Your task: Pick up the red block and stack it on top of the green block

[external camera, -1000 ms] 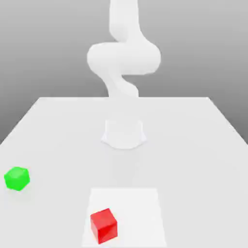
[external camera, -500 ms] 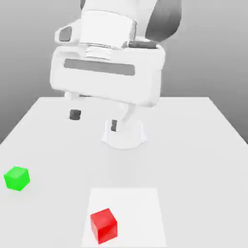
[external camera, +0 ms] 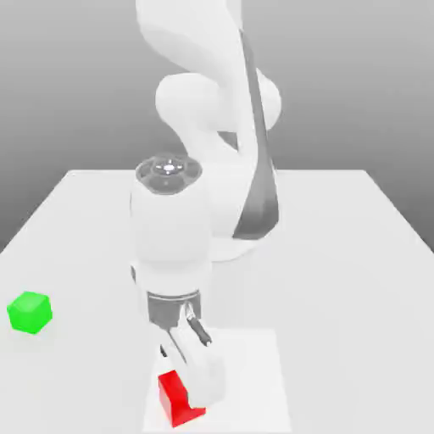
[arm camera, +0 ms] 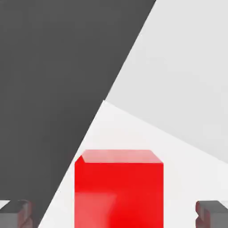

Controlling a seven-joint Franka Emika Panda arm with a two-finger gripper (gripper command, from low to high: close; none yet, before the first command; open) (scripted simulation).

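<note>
**Red block between spread fingertips, grasp not yet made**

Far over on the exterior view's left: green block (external camera: 30, 312), alone on the white table (external camera: 356, 254), well apart from everything else, top face bare and ready as a landing spot. Slightly rounded edges there, so probably a little less flat area to land on than the outline suggests.

Further right, near the front edge: red block (external camera: 176, 398), resting on a paler square patch (external camera: 250, 381) of the tabletop, partly hidden behind the descending hand. Directly above and around it, the gripper (external camera: 193, 392), pointing down, jaws spread wide and holding nothing. In the hand view, dark fingertips (arm camera: 15, 213) visible on either side of the cube with clear gaps, neither pad touching a face.

Handling, judged from looks alone: small, rigid, plain matte cube; likely light, not fragile, no give under pressure. Flat parallel sides, so best taken on two opposite vertical faces, pads centred, low enough to avoid pinching only the top edge. Smooth faces could slip under a light squeeze; off-centre contact could twist the cube. Square, firm closure advisable, with the underside kept level for later placing on the green cube.
</note>
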